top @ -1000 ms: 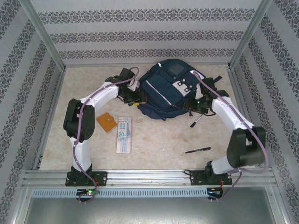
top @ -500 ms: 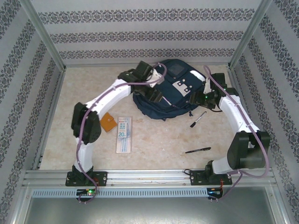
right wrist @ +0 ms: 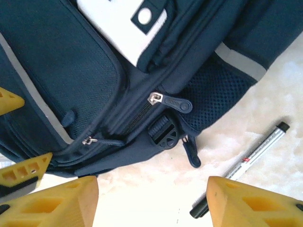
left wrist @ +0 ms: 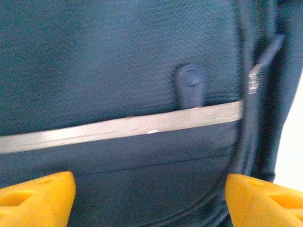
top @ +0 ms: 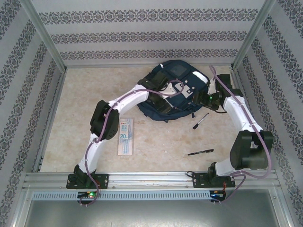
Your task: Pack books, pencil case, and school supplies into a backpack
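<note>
From the top external camera, the backpack [top: 176, 87] is seen lying flat at the far middle of the table [top: 156, 161], zipped up. The left gripper [top: 163, 105] is held over its near front face, and the right gripper [top: 196, 97] at its right flank. The pencil case [top: 125, 137] lies well apart on the near left. The slim black pen [top: 200, 152] lies on the near right, with a marker pen [top: 200, 121] just beside the bag.

In the left wrist view, the left gripper [left wrist: 150, 201] is seen with its fingers spread wide and nothing held. They sit close above navy fabric, below a reflective stripe [left wrist: 118, 127] and a small pull tab [left wrist: 190, 87].

In the right wrist view, the right gripper [right wrist: 151, 203] is likewise parted and empty. It is poised over bare table, near a zip pull [right wrist: 170, 101] and a black buckle [right wrist: 163, 132].

Opening the bag is judged to be the step in hand. The zip pull should be centred between the right fingers before they are closed, and only the tab should be pinched, not the fabric. The front panel would best be pressed down by the left gripper, so that the bag is not dragged along when the zip is drawn.
</note>
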Motion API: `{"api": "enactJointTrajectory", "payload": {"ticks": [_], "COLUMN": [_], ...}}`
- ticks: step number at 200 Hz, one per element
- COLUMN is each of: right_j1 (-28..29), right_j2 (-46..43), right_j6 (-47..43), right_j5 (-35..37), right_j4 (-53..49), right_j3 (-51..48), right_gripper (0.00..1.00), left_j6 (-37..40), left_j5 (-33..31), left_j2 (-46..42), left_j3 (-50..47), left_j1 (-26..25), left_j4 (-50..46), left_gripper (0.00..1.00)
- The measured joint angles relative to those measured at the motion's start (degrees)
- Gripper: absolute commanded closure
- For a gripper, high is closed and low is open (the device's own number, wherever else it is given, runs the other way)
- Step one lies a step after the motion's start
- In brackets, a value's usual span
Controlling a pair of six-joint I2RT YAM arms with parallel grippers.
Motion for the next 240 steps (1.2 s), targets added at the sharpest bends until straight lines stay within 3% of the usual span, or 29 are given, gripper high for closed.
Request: {"api": "enactJointTrajectory", "payload": {"ticks": [31, 60, 70, 91, 119, 183, 240], "right_j1": [0.00, 0.00, 0.00, 0.00, 0.00, -0.15, -0.72], "right_j2": [0.00, 0.81, 1.86, 5.03, 7.96, 13.29, 23.12], "right_j6": [-0.70, -3.28, -4.42, -7.21, -12.41, -26.97, -30.58], "right_j5": [0.02, 1.20, 1.51, 1.51, 0.46, -3.74, -5.81], "right_j4": [0.22, 1.55, 1.68, 1.70, 0.85, -4.46, -5.84], "right_j3": [-0.66, -0.63, -0.59, -0.52, -0.17, 7.93, 14.67], "right_gripper": [0.38, 0.38, 0.38, 0.38, 0.38, 0.45, 0.45], "left_j6": [0.26, 0.15, 0.22, 0.26, 1.33, 1.97, 1.95], "left_j5": [0.59, -2.43, -4.02, -6.93, -8.90, -9.62, -6.86], "left_j2": [0.04, 1.16, 2.14, 4.15, 4.61, 1.42, -1.79], "left_j3": [0.00, 0.42, 1.05, 2.64, 3.80, 4.09, 4.09], "left_j1": [-2.69, -3.56, -3.56, -3.56, -3.69, -3.67, -3.28], "left_j4": [0.07, 0.46, 0.46, 0.42, 0.42, 0.50, 0.66], "left_gripper": [0.17, 0.25, 0.34, 0.69, 1.00, 1.00, 1.00]}}
